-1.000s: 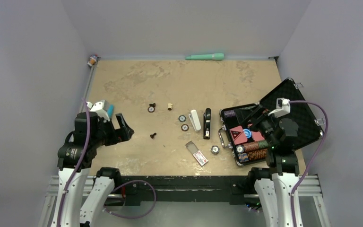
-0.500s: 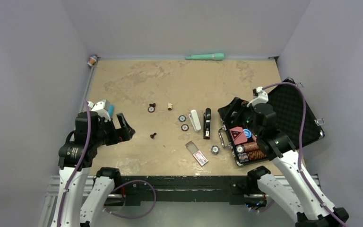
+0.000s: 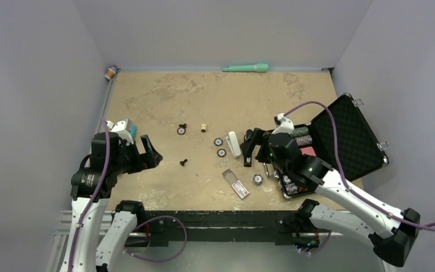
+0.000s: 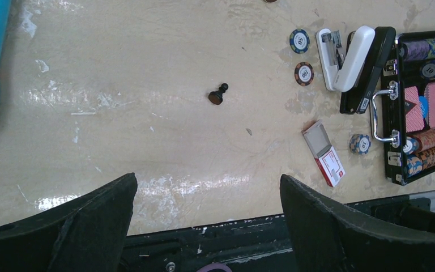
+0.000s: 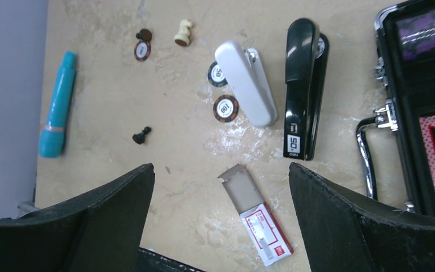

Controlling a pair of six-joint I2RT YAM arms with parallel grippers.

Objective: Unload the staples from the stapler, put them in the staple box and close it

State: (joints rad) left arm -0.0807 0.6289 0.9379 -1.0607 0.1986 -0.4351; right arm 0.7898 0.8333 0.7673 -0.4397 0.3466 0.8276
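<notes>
Right gripper point(image 5: 220, 170) had swung from the case point(image 3: 351, 136) to above the stapler point(image 5: 303, 90), jaws spread wide; left gripper point(image 4: 207, 181), also spread, hung near the front edge of the table point(image 3: 158, 187).

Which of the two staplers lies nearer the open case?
The black stapler; it lies right beside the case, while the white stapler sits on its other side, farther away.

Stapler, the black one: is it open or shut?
Shut. The black stapler has its top arm down flat against its base.
</notes>
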